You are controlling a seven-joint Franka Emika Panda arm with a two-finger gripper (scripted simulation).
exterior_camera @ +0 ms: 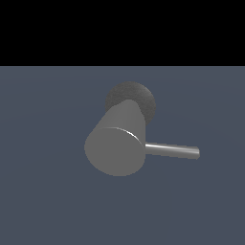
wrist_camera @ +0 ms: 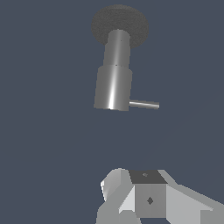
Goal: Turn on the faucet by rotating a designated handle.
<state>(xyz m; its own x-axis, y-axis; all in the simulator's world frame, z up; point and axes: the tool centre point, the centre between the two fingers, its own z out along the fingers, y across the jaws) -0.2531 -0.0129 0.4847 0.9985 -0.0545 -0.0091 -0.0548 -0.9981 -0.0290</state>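
— Where are your fingers, and what are they doing?

— My gripper (wrist_camera: 148,205) shows only in the wrist view, as a white blocky body low in the frame. The fingertips themselves are cut off, so I cannot tell whether they are spread or closed. I hold nothing that I can see.

— And the thing you want?

— Ahead of me, well apart, stands the faucet (wrist_camera: 113,85), a thick grey cylinder on a dark round base. The handle (wrist_camera: 144,104) is the thin rod jutting sideways from the cylinder near its flat end; in the exterior view the handle (exterior_camera: 172,150) points to the exterior view's right.

— So the move?

— I judge I must close the gap, then push across the rod's length, near its free tip.
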